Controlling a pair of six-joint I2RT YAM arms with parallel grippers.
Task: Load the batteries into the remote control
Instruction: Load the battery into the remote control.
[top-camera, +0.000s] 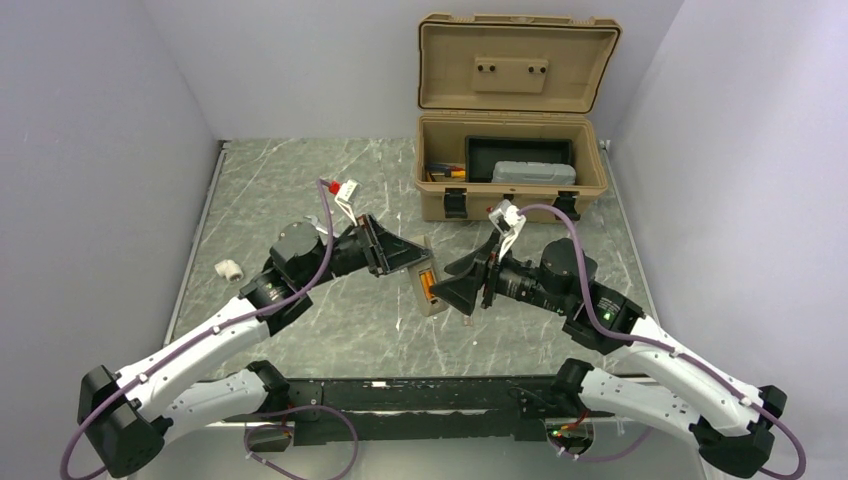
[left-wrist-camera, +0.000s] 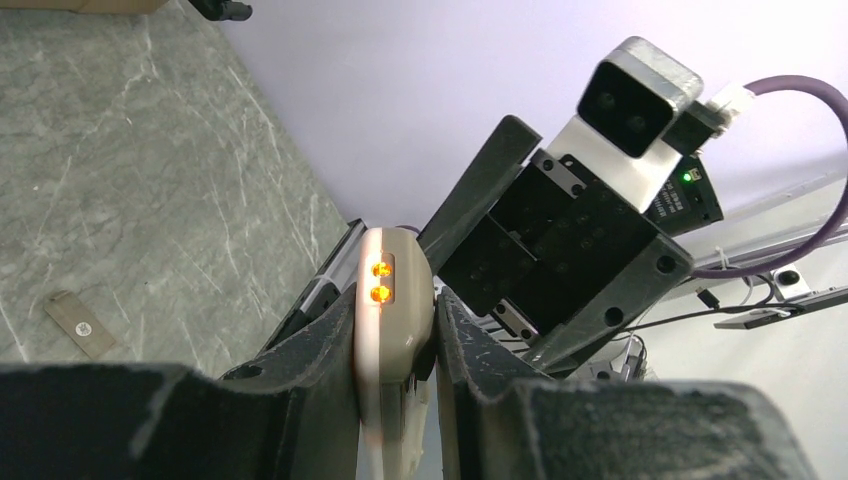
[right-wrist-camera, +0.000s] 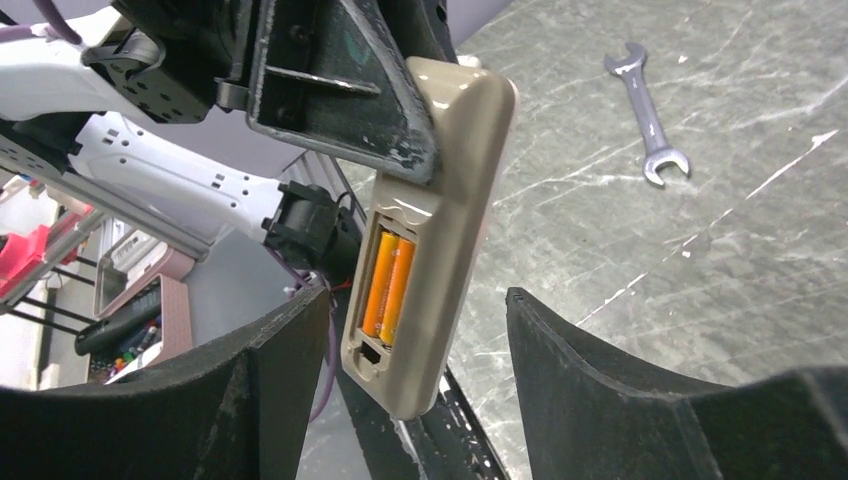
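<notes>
My left gripper (top-camera: 415, 262) is shut on the grey-tan remote control (top-camera: 428, 285) and holds it roughly flat above the table's middle. In the left wrist view the remote (left-wrist-camera: 393, 330) is pinched between my fingers (left-wrist-camera: 300, 370), with two orange spots at its end. The right wrist view shows the remote's back (right-wrist-camera: 440, 230) with the bay open and two orange batteries (right-wrist-camera: 388, 285) lying side by side in it. My right gripper (top-camera: 466, 290) is open, and its fingers (right-wrist-camera: 290, 370) stand on either side of the remote's battery end without touching it.
An open tan toolbox (top-camera: 510, 165) stands at the back right. A silver wrench (right-wrist-camera: 650, 110) lies on the marble table. A small white fitting (top-camera: 229, 269) lies at the left. A small grey-tan flat plate (left-wrist-camera: 80, 325) lies on the table.
</notes>
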